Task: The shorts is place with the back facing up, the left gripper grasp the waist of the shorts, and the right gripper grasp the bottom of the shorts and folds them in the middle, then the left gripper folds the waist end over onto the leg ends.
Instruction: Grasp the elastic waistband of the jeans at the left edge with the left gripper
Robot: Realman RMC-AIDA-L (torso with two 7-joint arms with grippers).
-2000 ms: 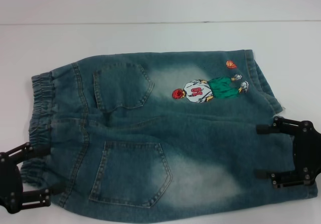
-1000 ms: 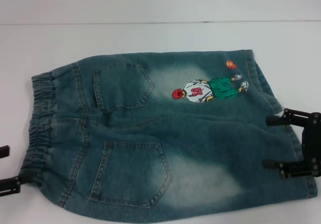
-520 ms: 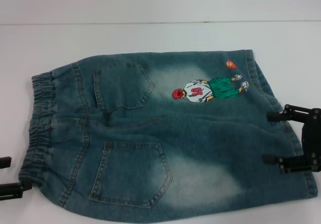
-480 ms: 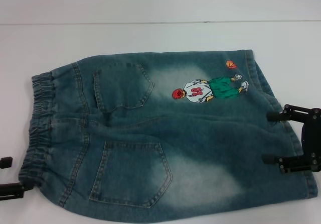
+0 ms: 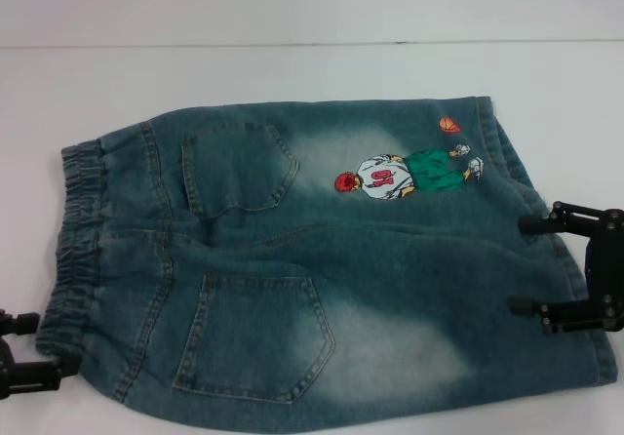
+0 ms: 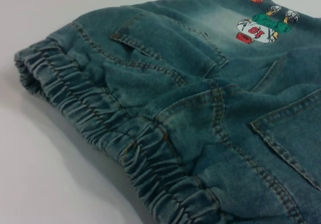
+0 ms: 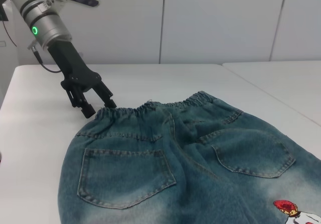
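**Shorts flat, both grippers staged at opposite ends**

The shorts (image 5: 312,259) lie flat on the white table (image 5: 292,74), back side up, so both patch pockets and the embroidery (image 5: 405,174) show. The waist (image 5: 73,250) points to the robot's left and the leg ends (image 5: 546,259) to its right; this lengthwise layout gives each arm its own end.

The left gripper (image 5: 27,349) sits low at the near corner of the waist, just beside the elastic. Its fingers are spread and hold nothing; in the right wrist view the tips (image 7: 98,106) stand just at the band's edge. This appears to be the approach for the waist grasp.

The right gripper (image 5: 534,264) hangs over the near leg's hem, fingers wide apart and pointing inward over the denim, empty. The placement suits a grasp on the bottom of the shorts, not yet made.
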